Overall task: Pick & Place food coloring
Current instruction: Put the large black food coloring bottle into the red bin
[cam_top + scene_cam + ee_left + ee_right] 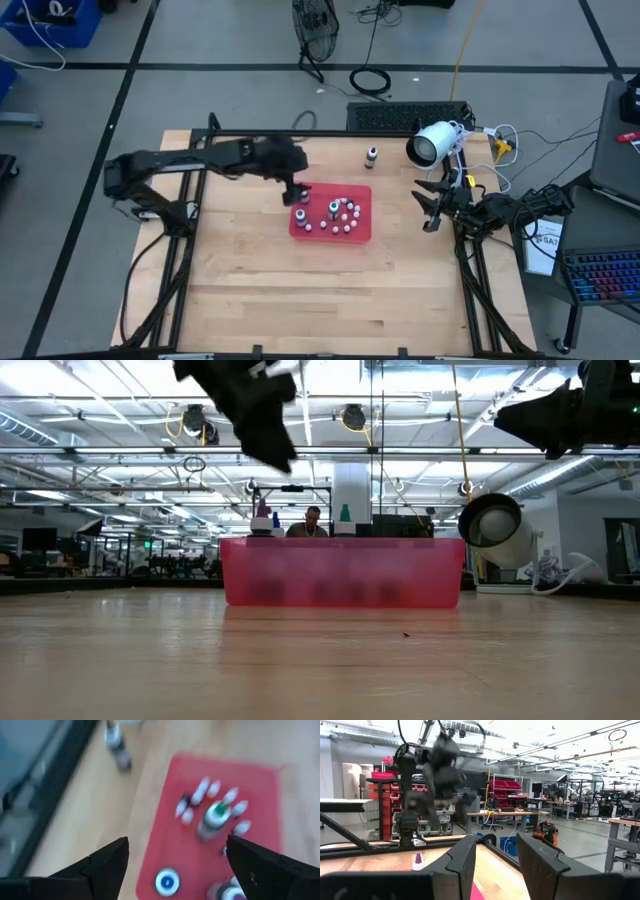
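Over the pale wooden desk, the left hand hangs well above the red tray, at the tray's left end, fingers spread wide with nothing between them. Looking past those dark fingers, there's a blue-topped bottle standing upright on the tray floor right under the gap, and a green-topped bottle upright farther in, partly ringed by small white-capped vials. A third bottle with a purplish top peeks in at the tray's near edge, only partly seen. All three stand with their long axes vertical, caps up.

One more bottle stands alone on bare wood toward the far edge of the desk, upright, well apart from the tray. A white cylindrical lamp or camera sits near the far right corner, and cables trail off that side.

The tray is smooth translucent red plastic, rectangular with low walls. The right hand waits near the desk's right edge, fingers partly apart and empty.
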### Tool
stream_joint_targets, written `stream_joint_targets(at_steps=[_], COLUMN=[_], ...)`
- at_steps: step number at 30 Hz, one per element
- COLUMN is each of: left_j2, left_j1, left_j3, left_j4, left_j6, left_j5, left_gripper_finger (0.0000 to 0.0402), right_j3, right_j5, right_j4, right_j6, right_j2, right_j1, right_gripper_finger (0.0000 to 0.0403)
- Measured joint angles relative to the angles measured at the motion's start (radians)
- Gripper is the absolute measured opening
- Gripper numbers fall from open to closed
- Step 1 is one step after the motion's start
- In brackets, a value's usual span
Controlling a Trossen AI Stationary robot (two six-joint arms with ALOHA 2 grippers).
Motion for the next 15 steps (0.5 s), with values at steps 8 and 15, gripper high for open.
stream_joint_targets(at_steps=[8,15], left_j2=[-0.246,-0.44], left_j1=[0.01,0.09], left_j3=[-0.242,-0.582], left_j4=[0.283,0.572], left_j6=[0.1,0.022], left_j5=[0.123,0.118], left_gripper_finger=[0.0319,0.0317], right_j3=[0.0,0.0], right_j5=[-0.001,-0.001], right_j4=[0.052,0.122], right_j6=[0.0,0.267], right_j2=[0.0,0.005], right_j1=[0.0,0.001], right_gripper_finger=[0.0132,0.0132])
